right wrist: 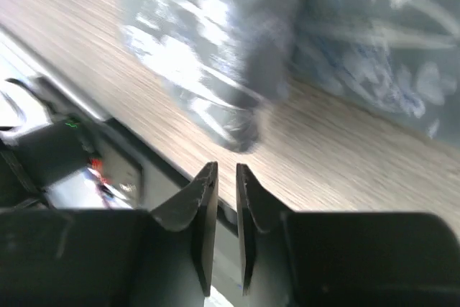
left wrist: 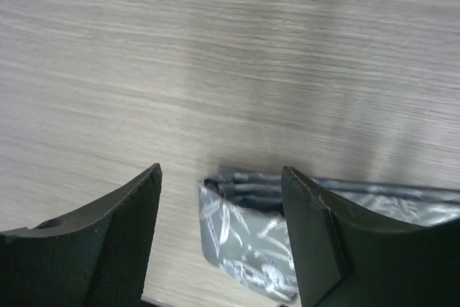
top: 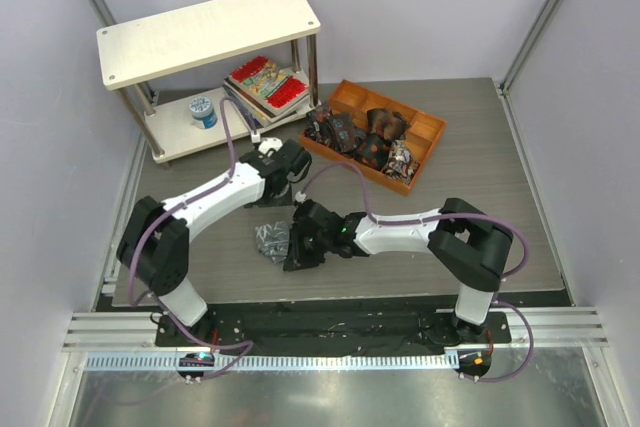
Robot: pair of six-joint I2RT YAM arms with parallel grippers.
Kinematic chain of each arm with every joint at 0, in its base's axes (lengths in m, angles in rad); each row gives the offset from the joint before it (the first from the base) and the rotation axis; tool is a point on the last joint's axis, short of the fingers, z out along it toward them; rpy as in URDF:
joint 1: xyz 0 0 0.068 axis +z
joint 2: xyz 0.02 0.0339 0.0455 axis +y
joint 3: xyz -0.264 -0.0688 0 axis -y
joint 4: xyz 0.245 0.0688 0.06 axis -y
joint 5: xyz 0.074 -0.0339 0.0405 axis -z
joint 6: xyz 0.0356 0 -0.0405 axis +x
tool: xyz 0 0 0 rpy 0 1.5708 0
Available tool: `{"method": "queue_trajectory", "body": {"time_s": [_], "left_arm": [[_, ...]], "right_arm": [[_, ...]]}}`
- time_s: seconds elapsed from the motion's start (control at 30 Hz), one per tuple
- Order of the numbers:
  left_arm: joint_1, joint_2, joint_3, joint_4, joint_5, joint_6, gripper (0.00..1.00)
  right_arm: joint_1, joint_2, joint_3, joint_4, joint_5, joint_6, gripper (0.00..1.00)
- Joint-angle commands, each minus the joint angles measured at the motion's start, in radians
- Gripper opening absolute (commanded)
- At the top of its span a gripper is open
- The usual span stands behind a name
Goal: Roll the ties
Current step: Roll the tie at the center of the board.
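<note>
A white two-tier shelf (top: 205,32) stands at the far left of the wood-grain bench (top: 494,208), with an orange tray (top: 428,123) of small dark rolled ties (top: 350,134) beside it. The grey-blue tie (top: 270,240) lies bunched near the bench's front edge, just beside the right gripper (right wrist: 226,166), whose jaws are parted by a slit and grasp nothing. The left gripper (left wrist: 221,172) has its jaws released wide and empty.

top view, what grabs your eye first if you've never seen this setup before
The left arm and right arm meet mid-table at a crumpled grey-blue tie, the left gripper open close to it. Behind, an orange tray holds dark rolled ties, and a white shelf at back left holds red-patterned books.
</note>
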Motion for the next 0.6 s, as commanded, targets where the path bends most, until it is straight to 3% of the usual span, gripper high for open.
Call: {"method": "queue_trajectory", "body": {"time_s": [0.0,0.23,0.37,0.57], "left_arm": [[0.024,0.079,0.051,0.079,0.094,0.069,0.67],[0.067,0.162,0.040,0.124,0.185,0.084,0.63],[0.068,0.170,0.020,0.139,0.217,0.072,0.62],[0.070,0.142,-0.024,0.124,0.268,0.035,0.61]], "right_arm": [[0.022,0.020,0.080,-0.067,0.010,-0.046,0.23],[0.031,-0.018,0.066,-0.087,0.079,-0.035,0.24],[0.062,-0.004,0.030,-0.009,0.105,0.032,0.24],[0.119,0.004,-0.038,0.127,0.263,0.130,0.22]]}}
